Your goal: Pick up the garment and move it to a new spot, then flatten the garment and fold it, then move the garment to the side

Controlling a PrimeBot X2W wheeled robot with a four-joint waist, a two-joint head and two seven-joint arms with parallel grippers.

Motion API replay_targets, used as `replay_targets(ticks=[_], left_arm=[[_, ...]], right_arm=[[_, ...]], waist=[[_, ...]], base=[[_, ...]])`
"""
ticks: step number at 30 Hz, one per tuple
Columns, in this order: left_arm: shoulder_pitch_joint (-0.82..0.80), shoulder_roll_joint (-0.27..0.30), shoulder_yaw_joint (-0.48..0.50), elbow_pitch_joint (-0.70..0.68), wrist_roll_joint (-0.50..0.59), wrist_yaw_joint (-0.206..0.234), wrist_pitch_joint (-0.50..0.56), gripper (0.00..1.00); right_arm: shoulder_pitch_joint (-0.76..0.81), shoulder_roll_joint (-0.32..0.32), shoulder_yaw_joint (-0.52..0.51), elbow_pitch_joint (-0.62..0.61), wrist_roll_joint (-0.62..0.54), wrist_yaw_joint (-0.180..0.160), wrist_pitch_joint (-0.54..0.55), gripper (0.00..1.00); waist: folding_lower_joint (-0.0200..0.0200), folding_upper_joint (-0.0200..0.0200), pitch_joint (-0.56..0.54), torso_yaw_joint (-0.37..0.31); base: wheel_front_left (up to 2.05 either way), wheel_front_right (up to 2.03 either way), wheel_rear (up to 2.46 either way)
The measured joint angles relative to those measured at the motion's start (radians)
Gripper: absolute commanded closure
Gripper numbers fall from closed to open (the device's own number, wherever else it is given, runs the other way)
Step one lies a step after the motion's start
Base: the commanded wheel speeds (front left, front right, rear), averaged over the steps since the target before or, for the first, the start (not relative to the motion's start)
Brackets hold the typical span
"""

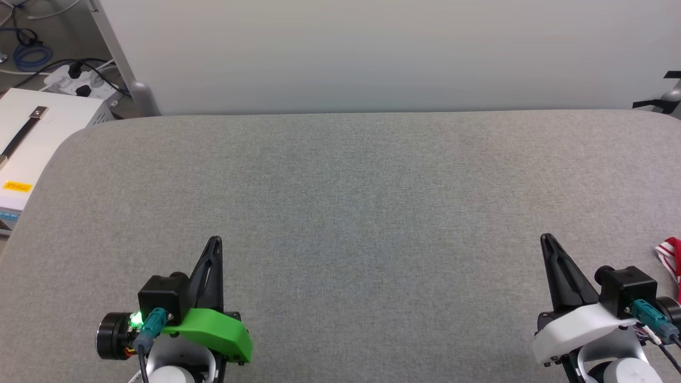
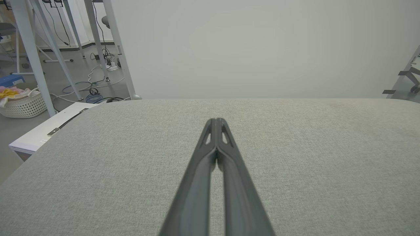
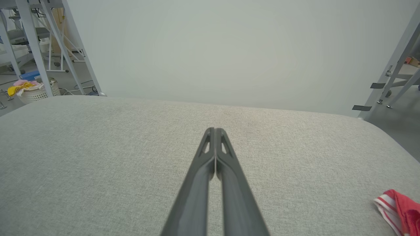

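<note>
The garment [image 1: 671,258] lies on the table [image 1: 340,186], just right of the right claw [image 1: 545,238].

This looks like a robotics lab. A grey cloth-covered table [image 1: 340,175] stands against a plain white screen [image 1: 372,53]. At 10 o'clock in the head view, a power strip [image 1: 80,82] and loose cables [image 1: 32,53] lie on bare floor beside a white equipment case [image 1: 37,138]. At 9 to 10 o'clock in the left wrist view stand metal frame legs [image 2: 28,49] and a basket [image 2: 23,106] of clothes.
</note>
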Motion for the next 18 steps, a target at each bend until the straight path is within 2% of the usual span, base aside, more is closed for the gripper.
replay_targets(ticks=[18], left_arm=[[0.0,-0.001,0.008,-0.016,0.026,0.014,0.04,1.0]], right_arm=[[0.0,0.016,-0.006,-0.007,-0.039,0.0,0.036,1.0]], waist=[[0.0,0.0,-0.008,-0.001]], base=[[0.0,0.0,0.0]])
